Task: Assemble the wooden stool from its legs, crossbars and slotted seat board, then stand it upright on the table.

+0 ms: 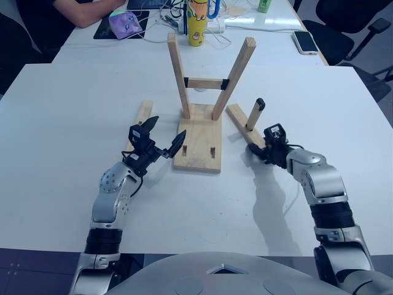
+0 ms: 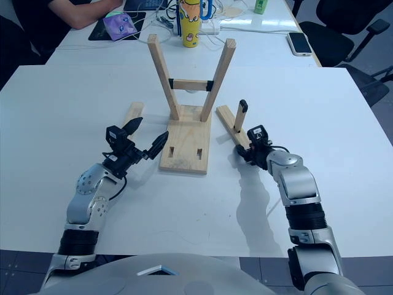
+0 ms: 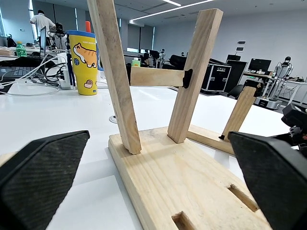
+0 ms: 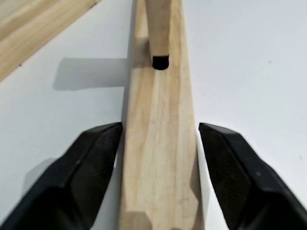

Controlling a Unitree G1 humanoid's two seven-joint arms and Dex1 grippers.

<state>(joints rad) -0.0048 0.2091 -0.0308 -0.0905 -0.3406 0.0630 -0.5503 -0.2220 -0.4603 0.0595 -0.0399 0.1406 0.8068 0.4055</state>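
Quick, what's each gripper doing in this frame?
Left gripper: open, empty, at the seat board's edge.
Right gripper: open, straddling a loose leg, not clamped.

I see pale wood seat board (image 1: pixel 198 147) flat on table (image 1: pixel 67 117). Two legs (image 1: pixel 179 77) upright in its far slots, splayed, joined by crossbar (image 1: pixel 206 83). Third leg (image 1: pixel 241 123) flat just right of board, short crossbar (image 1: pixel 253 115) sticking up from it. Fourth leg (image 1: pixel 143 114) flat left of board.

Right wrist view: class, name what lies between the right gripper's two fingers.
A wooden leg lies flat on the table between the right gripper fingers, crossbar plugged in, shown in right wrist view.
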